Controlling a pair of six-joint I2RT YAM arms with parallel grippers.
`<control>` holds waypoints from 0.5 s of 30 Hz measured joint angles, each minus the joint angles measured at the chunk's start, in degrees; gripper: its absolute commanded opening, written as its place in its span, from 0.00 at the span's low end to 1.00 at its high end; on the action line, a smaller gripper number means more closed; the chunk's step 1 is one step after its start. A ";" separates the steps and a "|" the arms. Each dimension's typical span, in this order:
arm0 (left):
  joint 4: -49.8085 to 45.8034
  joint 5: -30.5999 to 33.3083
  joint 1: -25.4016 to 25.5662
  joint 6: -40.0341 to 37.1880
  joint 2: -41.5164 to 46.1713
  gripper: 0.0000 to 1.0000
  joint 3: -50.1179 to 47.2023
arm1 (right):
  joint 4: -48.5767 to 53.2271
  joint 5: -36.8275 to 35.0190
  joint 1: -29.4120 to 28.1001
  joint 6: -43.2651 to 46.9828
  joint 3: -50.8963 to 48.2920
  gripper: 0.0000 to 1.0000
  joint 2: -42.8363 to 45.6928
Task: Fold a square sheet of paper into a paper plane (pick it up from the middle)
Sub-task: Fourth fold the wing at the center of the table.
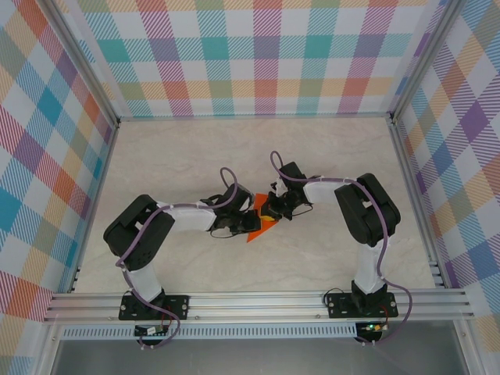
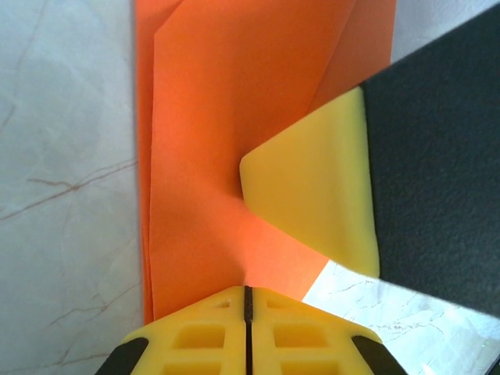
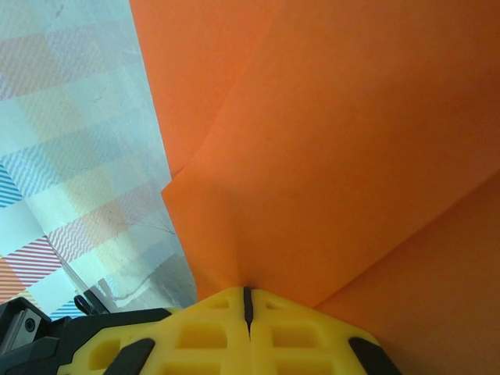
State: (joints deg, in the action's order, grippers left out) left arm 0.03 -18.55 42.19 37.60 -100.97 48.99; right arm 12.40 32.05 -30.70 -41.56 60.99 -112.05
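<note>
Part-folded square sheet of paper [image 1: 256, 231] at the middle of the table [image 1: 187, 156], far from every edge, open surface all round, left gripper [image 2: 247, 303] and right gripper [image 3: 247, 301] each pressing on it, forearms angled inward, elbows out.

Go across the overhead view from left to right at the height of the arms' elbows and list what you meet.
checkered left wall → left arm → orange paper → right arm → checkered right wall
</note>
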 measured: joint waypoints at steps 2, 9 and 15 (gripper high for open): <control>0.20 -0.09 0.00 -0.11 0.48 0.07 -0.63 | 0.04 0.00 0.00 0.00 0.00 0.01 0.00; 0.17 -0.94 0.00 -1.20 2.12 0.07 -2.73 | 0.42 0.02 0.00 0.00 0.28 0.01 -0.15; 0.20 -1.36 0.00 -1.29 3.37 0.06 -4.28 | 0.57 0.04 0.00 0.00 0.37 0.01 -0.37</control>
State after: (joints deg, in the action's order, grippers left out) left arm 0.23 -19.90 42.19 36.32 -97.60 44.71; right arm 12.97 32.10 -30.70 -41.56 61.36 -112.42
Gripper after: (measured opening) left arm 0.069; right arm 0.045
